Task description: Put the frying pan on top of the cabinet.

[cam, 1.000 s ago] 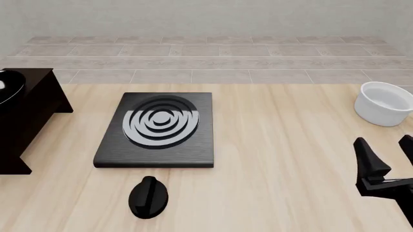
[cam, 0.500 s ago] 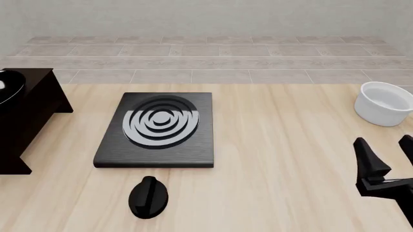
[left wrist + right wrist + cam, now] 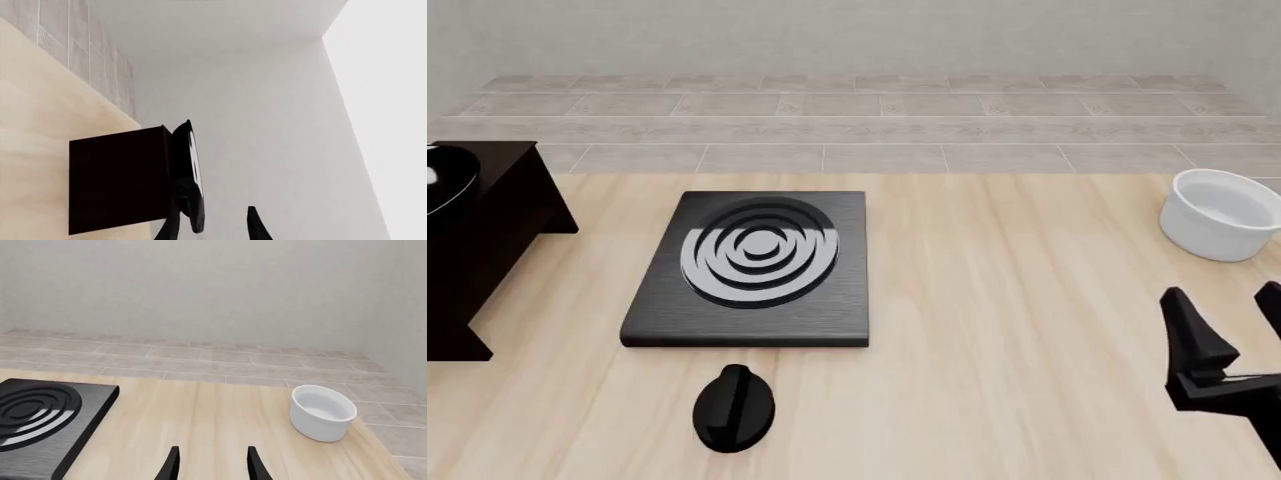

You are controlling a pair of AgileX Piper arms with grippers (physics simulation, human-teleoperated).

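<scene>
**A:** What's around you?

**B:** I see a pale wooden table [image 3: 1001, 300] with a gray tiled floor and a plain wall behind it. My right gripper [image 3: 1228, 335] hangs low over the table's right side. Its two fingers stand apart with nothing between them.

**A:** What's near it?

**B:** A white bowl [image 3: 1224, 213] sits just ahead of it, a bit to its right. Far off to its left lies the flat black stove slab [image 3: 754, 268] with silver rings, and a small black dial [image 3: 734, 407] sits close to the slab's near edge.

**A:** And the frying pan?

**B:** The frying pan [image 3: 189, 172] is on top of the dark cabinet [image 3: 119, 180], way over on the left. My left gripper [image 3: 212, 225] is close to the pan. Its fingers are spread, and I can't tell if one is touching the pan. The front camera shows only the pan's edge.
</scene>
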